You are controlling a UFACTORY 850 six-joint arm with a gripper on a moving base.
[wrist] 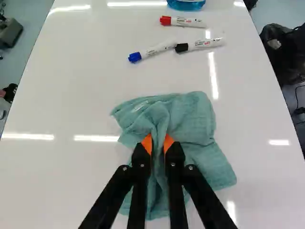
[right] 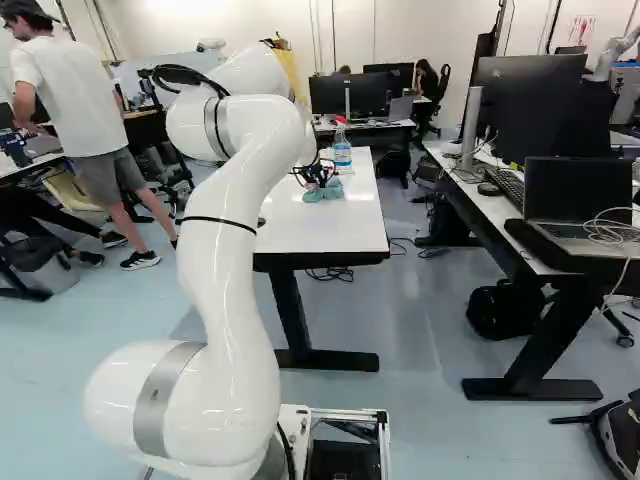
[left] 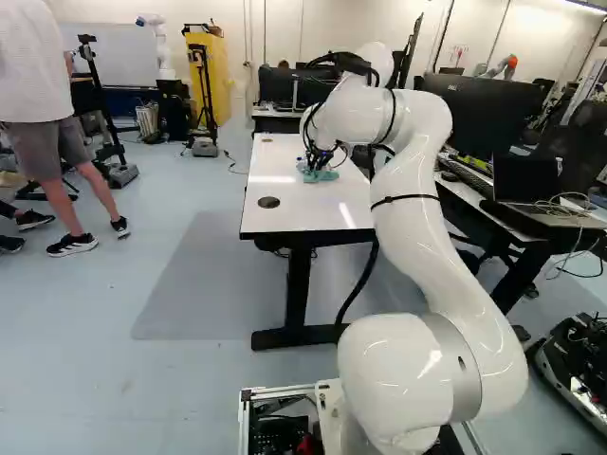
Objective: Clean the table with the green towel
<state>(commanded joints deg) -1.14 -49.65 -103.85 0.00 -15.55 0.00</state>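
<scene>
On the table, claw grips towel.

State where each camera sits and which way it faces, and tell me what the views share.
Left base view: on the base, behind and left of the arm, facing ahead and slightly down at the table; the arm rises right of the middle.
Right base view: on the base, behind and right, same facing; the arm rises left of the middle.
Wrist view: on the wrist, looking along the gripper onto the tabletop; two fingers pinch the towel.
Shared: both base views show the towel and table; right base and wrist views share the bottle.
</scene>
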